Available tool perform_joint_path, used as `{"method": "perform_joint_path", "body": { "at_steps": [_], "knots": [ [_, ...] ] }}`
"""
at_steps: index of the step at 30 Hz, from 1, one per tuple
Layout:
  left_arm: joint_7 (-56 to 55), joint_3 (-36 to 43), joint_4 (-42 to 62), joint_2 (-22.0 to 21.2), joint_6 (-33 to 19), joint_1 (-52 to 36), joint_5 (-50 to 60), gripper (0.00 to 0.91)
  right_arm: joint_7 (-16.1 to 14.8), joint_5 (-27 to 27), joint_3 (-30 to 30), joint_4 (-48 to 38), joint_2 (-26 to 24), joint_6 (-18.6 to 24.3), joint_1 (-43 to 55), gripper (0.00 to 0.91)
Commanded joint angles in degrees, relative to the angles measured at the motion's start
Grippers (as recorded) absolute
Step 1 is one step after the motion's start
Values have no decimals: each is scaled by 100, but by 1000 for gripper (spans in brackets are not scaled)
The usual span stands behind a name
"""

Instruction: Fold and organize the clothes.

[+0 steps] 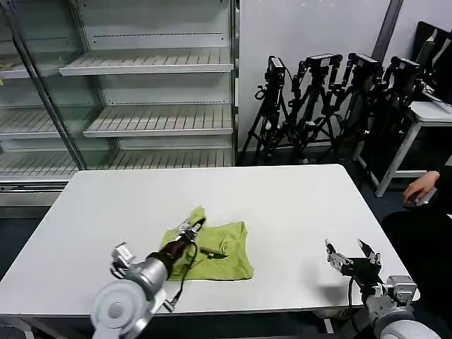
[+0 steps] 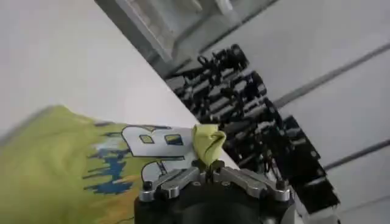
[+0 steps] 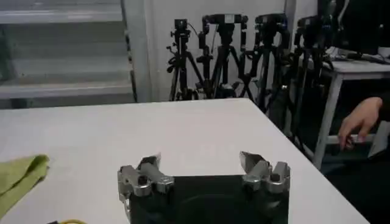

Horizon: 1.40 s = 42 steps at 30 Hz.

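the lime-green t-shirt (image 1: 215, 251) lies loosely folded in a roughly rectangular shape on the white tabletop (image 1: 282, 205), toward the near edge and left of centre. the left tool (image 1: 193, 227) is over the shirt's upper left part, and its fingers are pinched together on a raised fold of the green cloth; in the left wrist view that fold (image 2: 208, 143) stands up bunched between the fingertips. that same view shows a printed graphic on the shirt, white letters with blue marks (image 2: 137, 155), though it is too close and slanted to read surely. a dark patch (image 1: 217, 253) lies in the middle of the shirt in the head view; it may be part of that print.

the right tool (image 1: 353, 253) sits low over the tabletop near the near right corner, well apart from the shirt, with its two fingers (image 3: 145, 173) spread wide and nothing between them. in the right wrist view an edge of the shirt (image 3: 21, 176) shows off to one side.

behind the tabletop stand metal shelves (image 1: 148, 92) and a row of black tripods (image 1: 332, 99).
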Motion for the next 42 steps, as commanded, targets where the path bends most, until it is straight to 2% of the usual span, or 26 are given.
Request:
{"method": "perform_joint_path", "body": {
  "at_steps": [1,5,10,14,17,23,29,42],
  "knots": [
    [227,874,459,-251,47,-306,808,907,-1,6,-9,-62,-16,15,17,907],
    [383,861,400,-279,24,-291,905,907,0,18,-16,-80,-29,16,24,907],
    [525,831,323,-396,-333,-222,1105,907,7,32,-36,-56,-33,21,39,907],
    [539,665,187,-478,-315,-61,1199,907,12,30,-57,-15,-25,19,59,907],
    [543,367,-92,-329,-305,180,1220,907,10,28,-89,19,-20,20,76,907],
    [380,-826,-584,322,-148,925,1357,907,-6,2,-190,21,53,54,119,907],
    [515,-1682,-833,479,53,1829,1572,907,-20,-21,-290,-25,106,76,195,907],
    [657,-1123,65,398,277,1224,1672,907,26,-94,-252,77,185,150,105,907]
  ]
}}
